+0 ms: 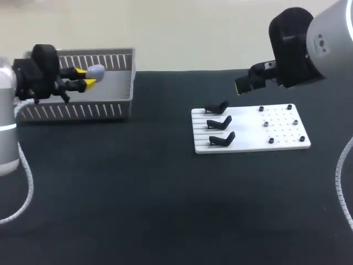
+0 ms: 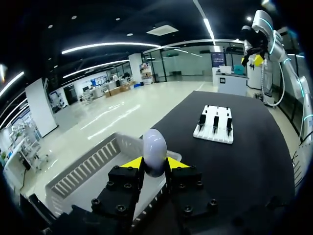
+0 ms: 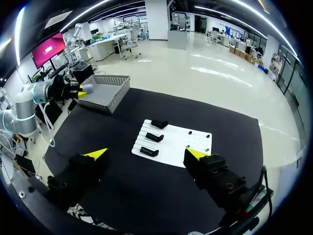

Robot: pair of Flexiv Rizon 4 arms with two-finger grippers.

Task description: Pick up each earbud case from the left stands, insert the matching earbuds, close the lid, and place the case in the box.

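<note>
Plain matte black tabletop [image 1: 138, 210]

black table [image 1: 138, 187], grey slatted box [image 1: 110, 107], white stand board [image 1: 287, 144]

left arm [image 1: 6, 118]: silver-white shell, light ring, white coiled cable [image 1: 25, 185]
right arm [image 1: 331, 33]: silver shell, black wrist housing
left gripper [image 2: 154, 162]: black blocks, black screws [image 2: 123, 185], yellow tips
right gripper [image 3: 147, 153]: black, yellow tips

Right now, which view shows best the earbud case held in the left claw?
The left wrist view: the earbud case sits close and large between the yellow tips of the left claw. The head view shows the case small, above the box; the right wrist view, only a distant speck.
</note>
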